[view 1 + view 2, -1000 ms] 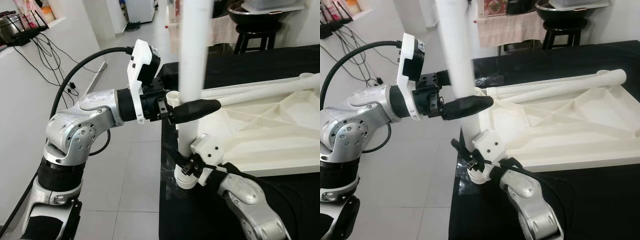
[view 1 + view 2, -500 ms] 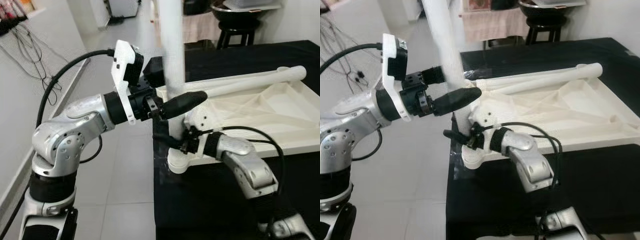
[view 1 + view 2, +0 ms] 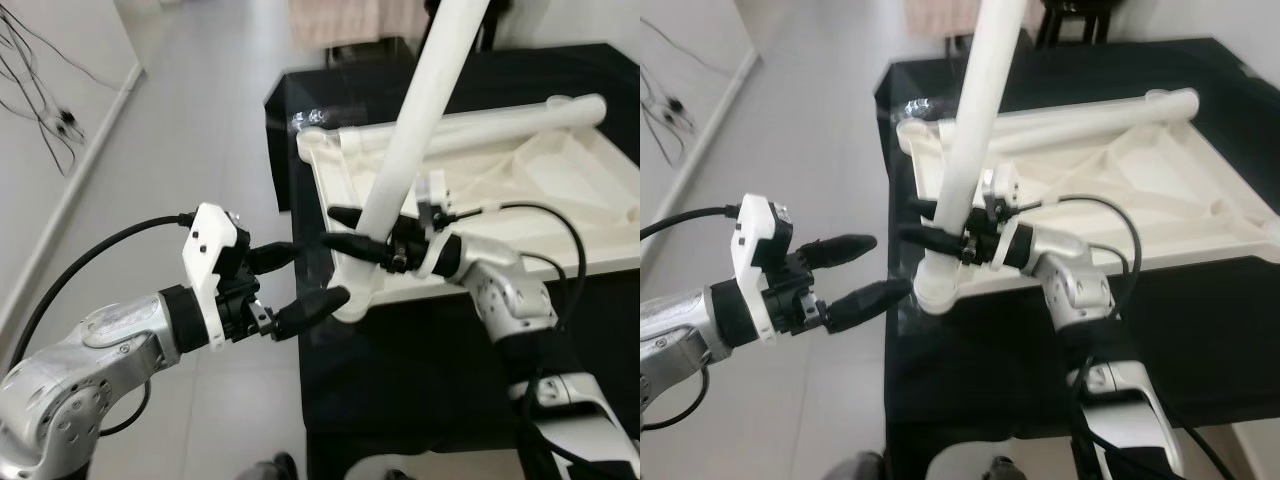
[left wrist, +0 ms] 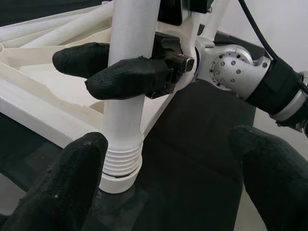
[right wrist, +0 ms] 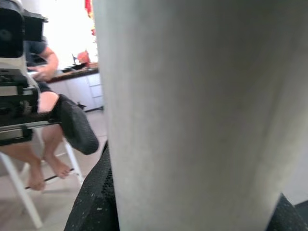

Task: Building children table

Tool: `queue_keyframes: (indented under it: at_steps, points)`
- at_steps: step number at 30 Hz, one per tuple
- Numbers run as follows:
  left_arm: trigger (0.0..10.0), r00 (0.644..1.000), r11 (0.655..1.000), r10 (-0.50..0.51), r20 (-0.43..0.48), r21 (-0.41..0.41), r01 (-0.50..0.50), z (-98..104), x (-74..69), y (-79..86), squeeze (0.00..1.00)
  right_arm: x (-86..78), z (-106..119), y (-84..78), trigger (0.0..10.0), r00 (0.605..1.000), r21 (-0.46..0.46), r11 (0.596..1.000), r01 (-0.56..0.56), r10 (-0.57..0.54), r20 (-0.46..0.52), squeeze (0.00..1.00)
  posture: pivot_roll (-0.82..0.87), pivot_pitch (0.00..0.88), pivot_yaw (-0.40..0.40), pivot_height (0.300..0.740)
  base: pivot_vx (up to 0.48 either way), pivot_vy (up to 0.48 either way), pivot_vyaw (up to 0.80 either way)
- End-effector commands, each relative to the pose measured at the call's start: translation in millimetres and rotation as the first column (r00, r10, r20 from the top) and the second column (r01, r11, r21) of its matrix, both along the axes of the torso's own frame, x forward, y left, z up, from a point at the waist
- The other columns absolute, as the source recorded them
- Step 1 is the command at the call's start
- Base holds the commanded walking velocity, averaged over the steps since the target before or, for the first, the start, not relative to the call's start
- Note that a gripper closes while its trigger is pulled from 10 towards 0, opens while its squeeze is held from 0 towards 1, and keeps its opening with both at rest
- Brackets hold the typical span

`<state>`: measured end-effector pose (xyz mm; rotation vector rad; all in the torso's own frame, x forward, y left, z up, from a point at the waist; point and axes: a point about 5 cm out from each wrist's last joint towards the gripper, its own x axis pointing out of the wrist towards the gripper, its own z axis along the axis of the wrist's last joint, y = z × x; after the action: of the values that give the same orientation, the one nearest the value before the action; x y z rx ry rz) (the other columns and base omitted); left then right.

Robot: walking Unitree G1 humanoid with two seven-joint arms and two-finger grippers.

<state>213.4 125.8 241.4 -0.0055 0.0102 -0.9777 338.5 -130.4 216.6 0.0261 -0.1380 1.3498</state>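
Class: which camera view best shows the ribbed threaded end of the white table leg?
The left wrist view: the leg's ribbed threaded end appears close and sharp. Both eye views show it small and far below; the right wrist view gives a blurred close-up of the shaft.

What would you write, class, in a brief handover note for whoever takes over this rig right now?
Right gripper: shut on the white table leg, low on it, holding it tilted.
Left gripper: open, just off the leg's threaded foot, apart from it.
Upturned tabletop lies on the black table; another leg lies across it.
Done: leg stands at the near corner.
Left: straighten it, check seating, fit the others.
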Motion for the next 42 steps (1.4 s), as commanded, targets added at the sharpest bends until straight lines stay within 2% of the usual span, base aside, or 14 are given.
queue_keyframes:
  at_steps: [1, 4, 11, 14, 16, 19, 20, 21, 27, 30, 31, 33, 37, 42]
  points:
    - [10.0, 0.999, 0.999, 0.002, -0.042, 0.051, 0.000, -12, -15.1, -0.7, 0.00, -2.0, -32, 1.4, 10.0, 0.997, -0.126, 0.992, -0.008, -0.002, -0.079, 0.00, 0.12, 0.269, 0.067, 0.740, 0.000, 0.000, 0.00]
    - [10.0, 0.995, 0.996, 0.030, -0.099, 0.081, -0.022, -26, -28.7, 1.1, 0.00, -2.5, -31, 4.4, 10.0, 0.996, -0.193, 0.977, -0.088, 0.082, -0.042, 0.00, 0.13, 0.272, 0.067, 0.740, 0.000, 0.000, 0.00]
    - [10.0, 0.991, 0.993, 0.060, -0.121, 0.110, -0.047, -34, -34.6, 2.8, 0.00, -2.0, -26, 7.5, 10.0, 0.989, -0.234, 0.962, -0.143, 0.145, -0.011, 0.00, 0.13, 0.274, 0.065, 0.740, 0.000, 0.000, 0.00]
    - [10.0, 0.986, 0.988, 0.081, -0.145, 0.139, -0.060, -45, -40.0, 1.8, 0.00, -2.0, -20, 11.7, 10.0, 0.978, -0.305, 0.934, -0.186, 0.206, 0.034, 0.00, 0.12, 0.276, 0.065, 0.740, 0.000, 0.000, 0.00]
    - [10.0, 0.986, 0.988, 0.081, -0.145, 0.139, -0.060, -45, -40.0, 1.8, 0.00, -2.0, -20, 11.7, 10.0, 0.978, -0.305, 0.934, -0.186, 0.206, 0.034, 0.00, 0.12, 0.276, 0.065, 0.740, 0.000, 0.000, 0.00]
    - [10.0, 0.977, 0.984, 0.105, -0.185, 0.159, -0.075, -64, -52.8, -5.7, 0.00, 0.6, -13, 13.7, 10.0, 0.950, -0.432, 0.873, -0.226, 0.295, 0.099, 0.00, 0.12, 0.282, 0.059, 0.740, 0.000, 0.000, 0.00]
    - [10.0, 0.977, 0.984, 0.105, -0.185, 0.159, -0.075, -64, -52.8, -5.7, 0.00, 0.6, -13, 13.7, 10.0, 0.950, -0.432, 0.873, -0.226, 0.295, 0.099, 0.00, 0.12, 0.282, 0.059, 0.740, 0.000, 0.000, 0.00]
    - [10.0, 0.970, 0.985, 0.138, -0.198, 0.131, -0.113, -67, -54.5, -6.9, 0.00, 1.1, -12, 13.1, 10.0, 0.937, -0.483, 0.842, -0.240, 0.331, 0.112, 0.00, 0.12, 0.284, 0.058, 0.740, 0.000, 0.000, 0.00]
    - [10.0, 0.967, 0.984, 0.160, -0.198, 0.105, -0.141, -65, -53.0, -5.4, 0.00, -1.3, -13, 14.8, 10.0, 0.913, -0.526, 0.794, -0.305, 0.400, 0.074, 0.00, 0.12, 0.294, 0.057, 0.740, 0.000, 0.000, 0.00]
    - [10.0, 0.967, 0.985, 0.157, -0.199, 0.098, -0.140, -66, -52.9, -5.5, 0.00, -0.3, -12, 16.2, 10.0, 0.909, -0.531, 0.784, -0.322, 0.413, 0.059, 0.00, 0.12, 0.294, 0.055, 0.740, 0.000, 0.000, 0.00]
    - [10.0, 0.968, 0.986, 0.156, -0.199, 0.096, -0.139, -66, -52.6, -5.7, 0.00, 2.3, -8, 17.8, 10.0, 0.913, -0.512, 0.798, -0.319, 0.403, 0.058, 0.00, 0.12, 0.296, 0.052, 0.740, 0.000, 0.000, 0.00]
    - [10.0, 0.968, 0.986, 0.156, -0.199, 0.096, -0.139, -66, -52.6, -5.7, 0.00, 2.3, -8, 17.8, 10.0, 0.913, -0.512, 0.798, -0.319, 0.403, 0.058, 0.00, 0.12, 0.296, 0.052, 0.740, 0.000, 0.000, 0.00]
    - [10.0, 0.969, 0.985, 0.161, -0.189, 0.088, -0.147, -67, -51.8, -6.0, 0.00, 17.8, 8, 23.2, 10.0, 0.961, -0.367, 0.903, -0.224, 0.268, 0.074, 0.00, 0.11, 0.295, 0.044, 0.740, 0.000, 0.000, 0.00]
    - [10.0, 0.969, 0.985, 0.166, -0.182, 0.085, -0.153, -68, -51.9, -6.5, 0.00, 22.2, 10, 22.2, 10.0, 0.974, -0.311, 0.932, -0.184, 0.215, 0.069, 0.00, 0.11, 0.295, 0.043, 0.740, 0.000, 0.000, 0.00]
